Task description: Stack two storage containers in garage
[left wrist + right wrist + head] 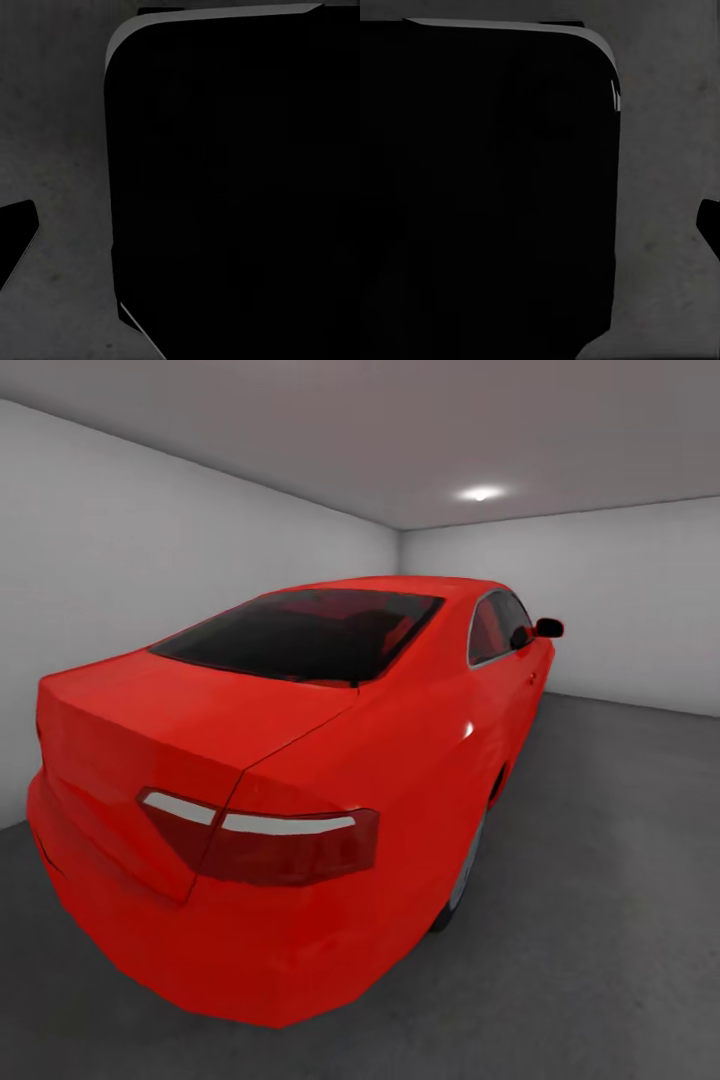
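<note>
Storage containers, the pair of bins due to be stacked in this garage, cannot be picked out: no orange-red bin can be told in the head view, where a red car (290,790) takes the centre and lower left of the frame, parked on the dark grey floor (620,920) between pale grey walls (90,580) under a ceiling light (481,492) at upper right. Judged from the task alone, open-topped bins of that kind should be light and stiff with smooth, slippery walls, best taken by opposite rims or long sides with both arms. Both wrist views give a large black rounded-cornered shape (232,187) (487,195) over rough grey ground; what it is cannot be told. How far either set of fingers stands open, and whether they hold anything, cannot be told.
</note>
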You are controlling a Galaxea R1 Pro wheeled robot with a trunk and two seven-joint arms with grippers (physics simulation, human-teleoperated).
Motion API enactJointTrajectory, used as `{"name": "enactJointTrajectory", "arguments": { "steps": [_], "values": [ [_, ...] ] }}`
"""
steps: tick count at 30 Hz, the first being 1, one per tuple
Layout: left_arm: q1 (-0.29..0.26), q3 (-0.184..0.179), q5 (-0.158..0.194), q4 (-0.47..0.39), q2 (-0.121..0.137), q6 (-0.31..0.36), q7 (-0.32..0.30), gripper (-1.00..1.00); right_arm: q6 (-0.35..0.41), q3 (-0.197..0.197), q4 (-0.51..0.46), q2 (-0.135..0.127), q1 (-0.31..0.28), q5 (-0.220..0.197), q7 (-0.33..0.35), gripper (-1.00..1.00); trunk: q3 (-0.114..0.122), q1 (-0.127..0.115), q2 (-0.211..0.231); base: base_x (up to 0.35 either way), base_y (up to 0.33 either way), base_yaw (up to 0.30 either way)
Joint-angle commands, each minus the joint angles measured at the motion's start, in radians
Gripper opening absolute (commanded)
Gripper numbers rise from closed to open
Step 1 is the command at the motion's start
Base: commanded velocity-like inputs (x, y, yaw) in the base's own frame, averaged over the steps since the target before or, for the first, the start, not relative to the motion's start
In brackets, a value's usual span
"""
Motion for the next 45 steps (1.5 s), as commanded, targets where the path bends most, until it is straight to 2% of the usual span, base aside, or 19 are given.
{"name": "enactJointTrajectory", "arguments": {
  "steps": [1,13,45],
  "values": [
    [0.0,0.001,0.0,0.0,0.0,-0.002,0.0,1.0,-0.005,0.0,0.001,0.0,0.0,-0.002,0.004,1.0,-0.001,0.0,0.0,0.0,0.0,-0.293],
    [-0.001,0.001,0.0,-0.001,0.0,-0.002,0.0,1.0,0.007,0.007,0.002,-0.001,0.0,0.005,0.036,1.0,-0.001,0.0,0.0,0.0,0.0,-0.293],
    [-0.001,0.001,0.0,0.0,0.0,-0.002,0.0,1.0,-0.002,0.003,0.002,0.0,0.0,0.004,0.022,1.0,-0.001,0.0,0.0,0.0,0.0,-0.293]
  ]
}}
